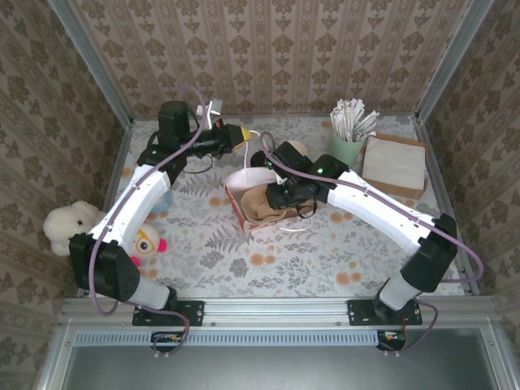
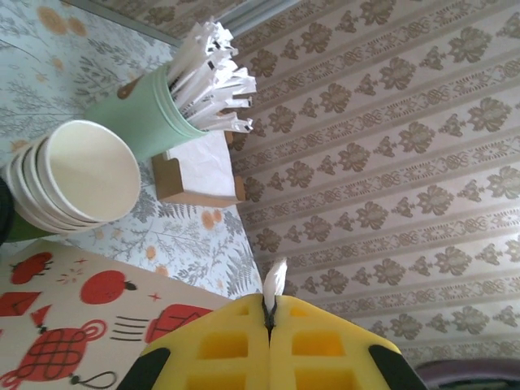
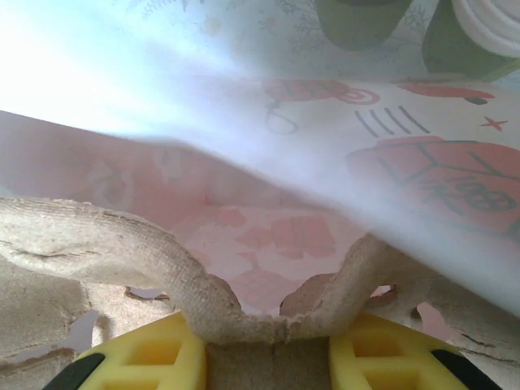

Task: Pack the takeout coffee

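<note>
No word, number or brand name can be read. The paper bag bears only printed drawings, such as red lanterns, a knot and small stars, and black strokes. Strokes inside one lantern in the right wrist view may be characters, but they are too blurred to read.
</note>
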You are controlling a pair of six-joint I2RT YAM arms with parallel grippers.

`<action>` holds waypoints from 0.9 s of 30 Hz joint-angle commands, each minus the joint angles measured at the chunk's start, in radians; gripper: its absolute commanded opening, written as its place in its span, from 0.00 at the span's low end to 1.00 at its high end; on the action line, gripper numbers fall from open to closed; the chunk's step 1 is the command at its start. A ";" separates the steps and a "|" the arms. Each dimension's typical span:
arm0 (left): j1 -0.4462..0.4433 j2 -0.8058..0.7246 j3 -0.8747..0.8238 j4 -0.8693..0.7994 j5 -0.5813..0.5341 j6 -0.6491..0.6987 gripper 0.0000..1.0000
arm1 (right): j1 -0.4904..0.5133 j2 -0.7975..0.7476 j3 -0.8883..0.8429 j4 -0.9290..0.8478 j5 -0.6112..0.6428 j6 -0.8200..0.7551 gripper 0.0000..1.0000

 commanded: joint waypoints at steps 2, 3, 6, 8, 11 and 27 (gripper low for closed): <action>0.013 -0.038 -0.037 0.005 -0.086 -0.012 0.00 | 0.012 -0.111 -0.084 0.120 0.013 -0.083 0.25; 0.018 -0.040 -0.044 0.003 -0.099 -0.022 0.00 | 0.012 -0.120 -0.108 0.145 0.007 -0.099 0.25; 0.039 -0.036 -0.068 0.039 -0.117 -0.072 0.00 | 0.012 -0.112 -0.136 0.147 -0.008 -0.141 0.25; 0.037 -0.030 -0.071 0.087 -0.095 -0.091 0.00 | 0.011 -0.098 -0.143 0.134 -0.027 -0.146 0.25; 0.013 -0.033 -0.060 0.152 -0.060 -0.081 0.00 | 0.016 -0.066 -0.143 0.099 -0.071 -0.154 0.24; -0.067 -0.137 -0.082 0.305 -0.056 0.115 0.00 | 0.018 0.070 -0.111 0.014 -0.014 -0.140 0.24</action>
